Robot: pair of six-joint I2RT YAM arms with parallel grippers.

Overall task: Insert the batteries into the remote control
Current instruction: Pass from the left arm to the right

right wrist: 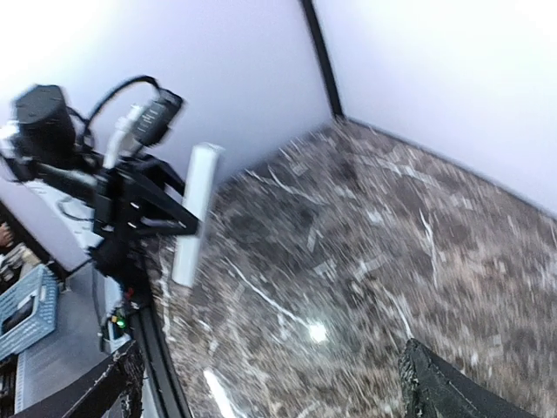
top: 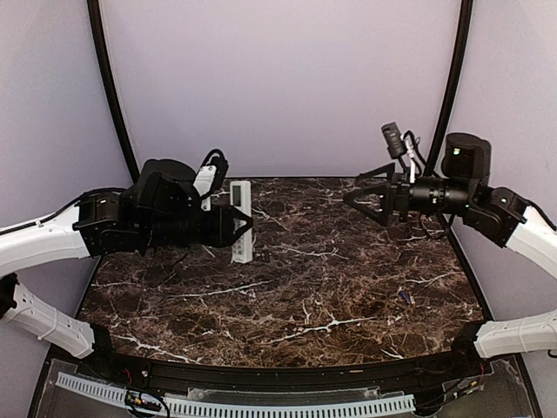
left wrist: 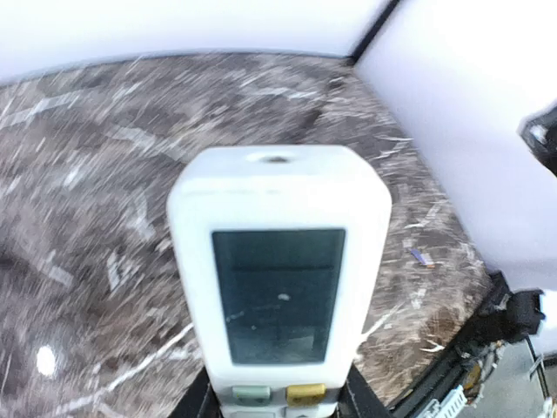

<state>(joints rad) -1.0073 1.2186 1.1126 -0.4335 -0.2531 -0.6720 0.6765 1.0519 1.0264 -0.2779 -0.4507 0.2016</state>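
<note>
My left gripper (top: 244, 225) is shut on the white remote control (top: 241, 219) and holds it upright above the table's left side. In the left wrist view the remote (left wrist: 278, 270) fills the frame, with its dark display and a green and a yellow button facing the camera. The remote also shows in the right wrist view (right wrist: 193, 213). My right gripper (top: 359, 196) is open and empty, raised above the right back of the table and pointing left. One small bluish battery (top: 406, 298) lies on the table at the right and shows in the left wrist view (left wrist: 421, 258).
The dark marble table (top: 296, 296) has a black rim at the near edge (top: 287, 370). Pale walls and black poles (top: 111, 87) close in the back and sides. A blue crate (right wrist: 26, 309) stands beyond the table's edge.
</note>
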